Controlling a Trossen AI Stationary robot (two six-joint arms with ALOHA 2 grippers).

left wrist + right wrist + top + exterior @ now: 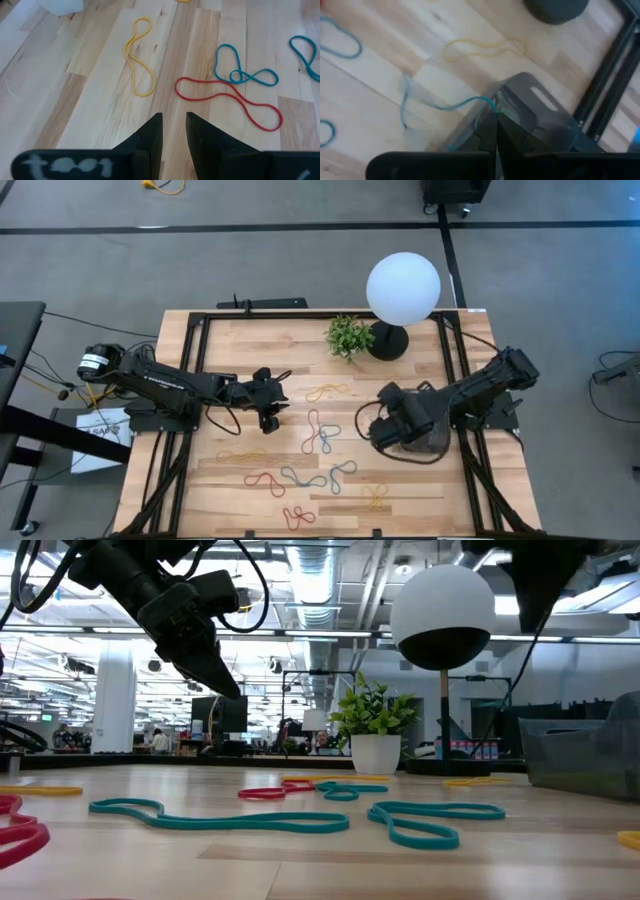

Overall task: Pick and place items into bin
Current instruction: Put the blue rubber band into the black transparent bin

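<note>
Right wrist view: right claw (496,116) pinching floppy teal band (445,106) over translucent bin (530,107).

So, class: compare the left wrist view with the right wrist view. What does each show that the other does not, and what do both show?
Only the left wrist view shows a red band crossing a blue band on the table, and the left gripper with a gap between its fingers. Only the right wrist view shows the grey bin and the right gripper shut on a teal band above it. Both show the wooden table and a yellow band.
</note>
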